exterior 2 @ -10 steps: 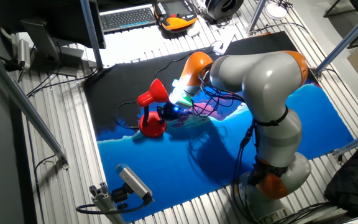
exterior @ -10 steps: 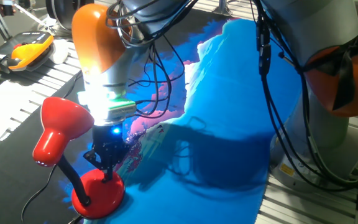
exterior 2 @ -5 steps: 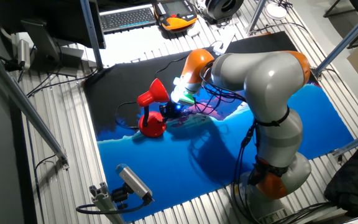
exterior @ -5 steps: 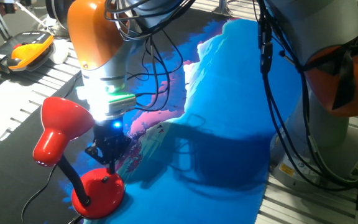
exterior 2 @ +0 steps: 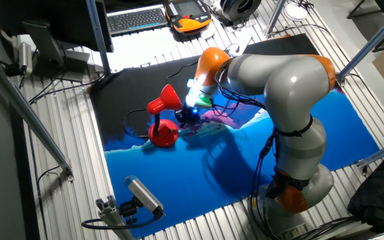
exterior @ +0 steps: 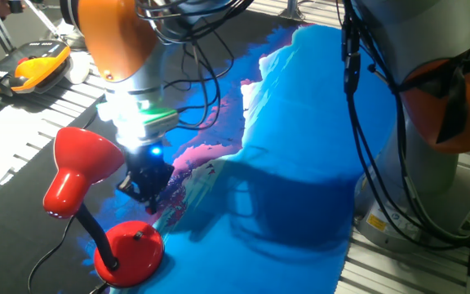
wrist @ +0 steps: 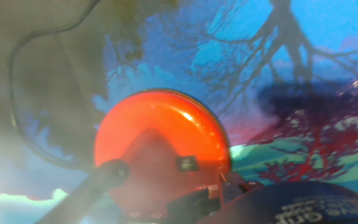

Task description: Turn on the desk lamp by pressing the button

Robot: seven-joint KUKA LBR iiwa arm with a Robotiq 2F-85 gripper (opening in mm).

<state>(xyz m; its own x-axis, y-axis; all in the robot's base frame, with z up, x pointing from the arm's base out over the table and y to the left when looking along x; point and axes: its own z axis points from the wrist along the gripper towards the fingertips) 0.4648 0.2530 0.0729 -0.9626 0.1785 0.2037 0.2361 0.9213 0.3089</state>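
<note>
Lifted since a second ago, the claw [exterior: 147, 196] hangs clear above the desk lamp [exterior: 96, 204]'s red base in one fixed view; its fingertips merge into a dark mass, so its grip cannot be told. From the other fixed view, the lamp [exterior 2: 163, 120] stands on the left-middle part of the mat, its base in full view. Blurred, the hand view shows the button [wrist: 186, 163] on the dome.

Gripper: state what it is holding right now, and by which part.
Nothing is held. The gripper hangs in the air above the desk lamp's red base, apart from it and from the button.
</note>
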